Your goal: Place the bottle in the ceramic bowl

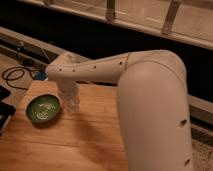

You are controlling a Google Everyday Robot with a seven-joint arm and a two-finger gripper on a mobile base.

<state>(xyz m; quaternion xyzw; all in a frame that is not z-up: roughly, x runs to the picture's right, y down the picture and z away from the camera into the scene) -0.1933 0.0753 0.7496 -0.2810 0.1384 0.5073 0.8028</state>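
The green glazed ceramic bowl (44, 109) sits on the left part of the wooden table (85, 140). The whitish translucent bottle (73, 103) stands upright just right of the bowl, close to its rim. My white arm reaches in from the right and bends down over the bottle. My gripper (70, 95) is at the bottle's upper part, below the wrist; the arm hides much of it. The bowl looks empty.
A black cable (15, 75) loops on the floor at the far left, with a small blue item (40, 76) by the table's back corner. A dark object (4, 107) is at the left edge. A dark wall and a railing run behind the table.
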